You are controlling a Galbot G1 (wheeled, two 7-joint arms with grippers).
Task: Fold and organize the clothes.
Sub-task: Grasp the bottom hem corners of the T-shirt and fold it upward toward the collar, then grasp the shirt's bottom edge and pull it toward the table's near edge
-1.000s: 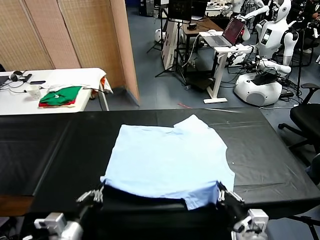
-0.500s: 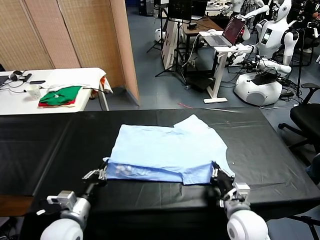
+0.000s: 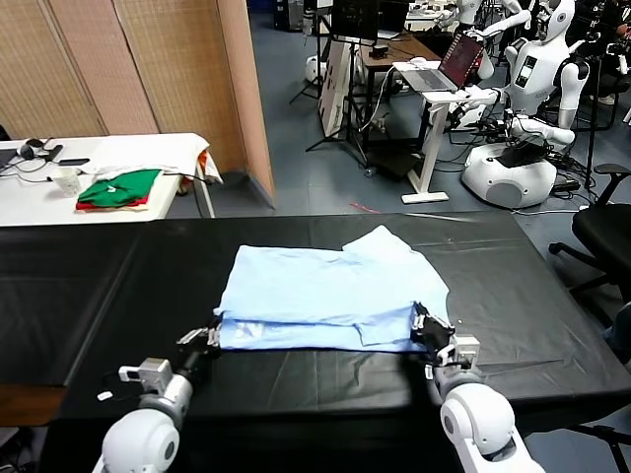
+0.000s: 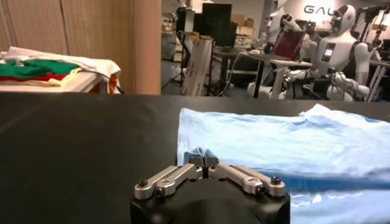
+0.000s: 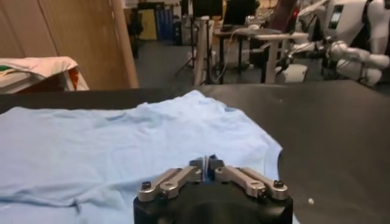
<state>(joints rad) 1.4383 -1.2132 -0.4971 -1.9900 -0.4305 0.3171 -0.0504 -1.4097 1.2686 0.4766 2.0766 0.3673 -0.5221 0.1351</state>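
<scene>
While the pale-blue T-shirt (image 3: 330,296) lies on the black table (image 3: 89,296), near hem folded back over the body, the left gripper (image 3: 202,340) is seen at the fold's left corner and the right gripper (image 3: 431,327) at its right corner. Fingertips look pressed together in both wrist views w/ cloth bunched at them; grip vs. release can't be told. Lettering is barely legible.
</scene>
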